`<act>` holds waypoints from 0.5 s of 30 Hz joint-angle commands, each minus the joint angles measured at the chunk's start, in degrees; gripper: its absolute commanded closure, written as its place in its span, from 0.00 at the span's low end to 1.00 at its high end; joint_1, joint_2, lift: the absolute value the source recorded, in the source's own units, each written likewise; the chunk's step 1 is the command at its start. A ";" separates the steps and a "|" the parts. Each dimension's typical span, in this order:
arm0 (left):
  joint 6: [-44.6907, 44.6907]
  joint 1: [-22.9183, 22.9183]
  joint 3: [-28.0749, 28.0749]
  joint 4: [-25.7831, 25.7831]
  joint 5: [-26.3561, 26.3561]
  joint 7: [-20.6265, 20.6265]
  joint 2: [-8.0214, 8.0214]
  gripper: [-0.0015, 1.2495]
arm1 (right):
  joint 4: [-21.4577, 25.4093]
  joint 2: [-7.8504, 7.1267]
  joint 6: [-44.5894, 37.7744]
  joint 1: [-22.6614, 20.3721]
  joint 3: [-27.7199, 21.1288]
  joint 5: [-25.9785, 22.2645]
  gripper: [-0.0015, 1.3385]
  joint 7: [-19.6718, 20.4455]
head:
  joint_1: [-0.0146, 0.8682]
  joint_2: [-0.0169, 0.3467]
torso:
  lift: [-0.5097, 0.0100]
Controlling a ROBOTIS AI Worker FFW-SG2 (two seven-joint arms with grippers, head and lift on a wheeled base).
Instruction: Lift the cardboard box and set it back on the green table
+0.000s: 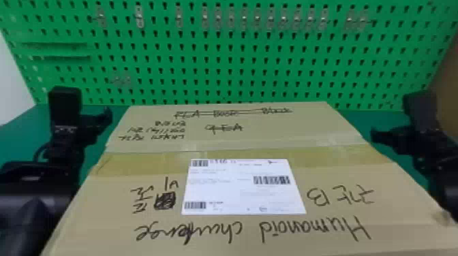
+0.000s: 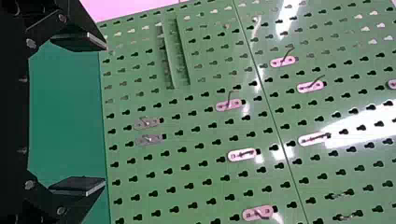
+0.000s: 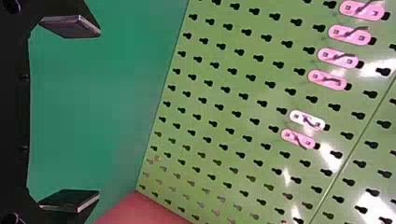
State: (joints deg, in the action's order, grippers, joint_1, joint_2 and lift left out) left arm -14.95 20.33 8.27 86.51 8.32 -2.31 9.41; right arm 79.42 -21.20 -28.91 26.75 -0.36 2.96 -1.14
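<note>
The cardboard box (image 1: 245,235) occupies the middle of the head view, between the two arms, running from the bottom edge up towards the green pegboard (image 1: 218,75). Whether its underside bears on the table cannot be determined. Its top carries a yellowish band of tape (image 1: 163,161) from side to side, a white shipping label (image 1: 238,190) with barcodes, and black handwriting, partly struck through; most of the larger lettering appears inverted.

The green table (image 1: 361,117) is visible on both sides of the box, its far edge meeting the foot of the pegboard. The board stands upright, perforated with regular rows of dark keyhole slots. A row of small metal hooks (image 1: 271,17) is fitted along its upper part, and two long horizontal ledges (image 1: 64,58) are noted towards its left side. A pale wall (image 1: 10,78) stands at the far left; a grey wall (image 1: 446,78) borders the right.

The left gripper (image 1: 108,117) is located just beside the box's left side, near its far end. The left wrist view finds its fingers (image 2: 81,185) spread wide, holding nothing. The right gripper (image 1: 375,134) is located opposite, just beside the right side; its fingers (image 3: 74,199) are likewise wide apart and empty.
</note>
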 commanded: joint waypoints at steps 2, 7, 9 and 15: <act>0.01 -0.02 -0.27 -0.20 0.03 -0.06 -0.01 0.20 | -0.49 0.37 0.00 -0.03 0.27 0.03 0.07 0.00 | 0.66 0.19 | 0.63; 0.01 0.06 -0.54 -0.37 0.03 0.03 -0.01 0.20 | -0.67 0.37 -0.44 -0.03 0.89 0.03 0.07 0.00 | 0.66 0.19 | 0.63; 0.01 0.06 -0.62 -0.46 0.03 0.03 -0.01 0.20 | -0.76 0.46 -0.44 -0.03 0.89 0.03 0.06 0.00 | 0.66 0.19 | 0.63; 0.01 -0.02 -0.62 -0.46 -0.06 0.03 -0.18 0.20 | -0.84 0.72 -0.53 -0.03 0.62 -0.06 0.07 0.18 | 0.66 0.19 | 0.63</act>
State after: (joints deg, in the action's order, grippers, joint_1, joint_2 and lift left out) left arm -14.94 20.38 7.66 86.06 8.30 -2.32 9.37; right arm 78.63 -20.64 -29.40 26.72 0.46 2.99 -0.98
